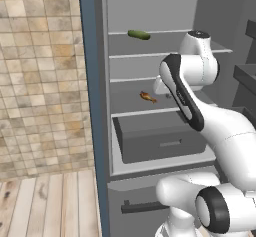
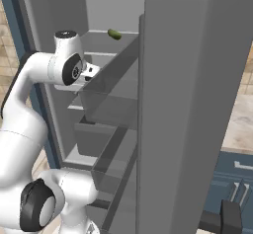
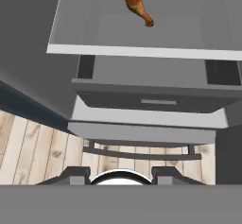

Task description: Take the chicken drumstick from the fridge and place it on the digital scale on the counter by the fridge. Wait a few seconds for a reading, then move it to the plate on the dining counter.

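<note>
step: reach drumstick on fridge shelf | gripper: empty, opening unclear | advice: go far, above drawer, straddle the meat

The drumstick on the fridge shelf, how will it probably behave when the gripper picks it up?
The drumstick looks stiff, so it should keep its shape. One end is thick and the bone end thin, so a grip on the thin end may let it swing. It lies on a smooth shelf, so a push would probably slide or turn it.
</note>
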Tool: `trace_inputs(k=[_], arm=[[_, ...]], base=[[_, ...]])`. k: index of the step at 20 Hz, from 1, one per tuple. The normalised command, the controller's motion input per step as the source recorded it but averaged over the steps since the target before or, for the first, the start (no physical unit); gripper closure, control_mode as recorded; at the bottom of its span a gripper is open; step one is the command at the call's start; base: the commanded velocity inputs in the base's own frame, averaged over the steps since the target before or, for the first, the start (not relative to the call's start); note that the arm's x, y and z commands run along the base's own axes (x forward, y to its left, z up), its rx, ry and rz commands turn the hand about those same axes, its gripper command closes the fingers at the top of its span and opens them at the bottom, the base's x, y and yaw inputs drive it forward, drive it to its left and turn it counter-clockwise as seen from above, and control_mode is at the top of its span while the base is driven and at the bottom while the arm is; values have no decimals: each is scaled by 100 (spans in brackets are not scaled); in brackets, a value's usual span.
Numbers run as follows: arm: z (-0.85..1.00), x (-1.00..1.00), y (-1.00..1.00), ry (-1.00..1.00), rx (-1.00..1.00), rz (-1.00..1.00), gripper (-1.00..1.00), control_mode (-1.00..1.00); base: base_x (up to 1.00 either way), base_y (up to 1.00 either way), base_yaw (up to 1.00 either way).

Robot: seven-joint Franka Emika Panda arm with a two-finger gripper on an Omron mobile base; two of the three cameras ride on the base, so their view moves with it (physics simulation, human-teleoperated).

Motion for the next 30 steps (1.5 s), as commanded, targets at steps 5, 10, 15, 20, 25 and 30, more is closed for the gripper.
trace_inputs(k=[5,10,15,20,25,30], arm=[[-8,-6,0,9,0,0,-100,-100],[-69,7,0,4,-1,0,-100,-100],[-69,47,0,-21,-3,0,-100,-100],[-61,54,0,-28,-3,0,-100,-100],[-24,35,0,-20,-2,0,-100,-100],[15,47,-13,-1,0,1,-100,-100]], base=[[0,0,0],[0,0,0],[0,0,0],[0,0,0],[0,0,0],[0,0,0]])
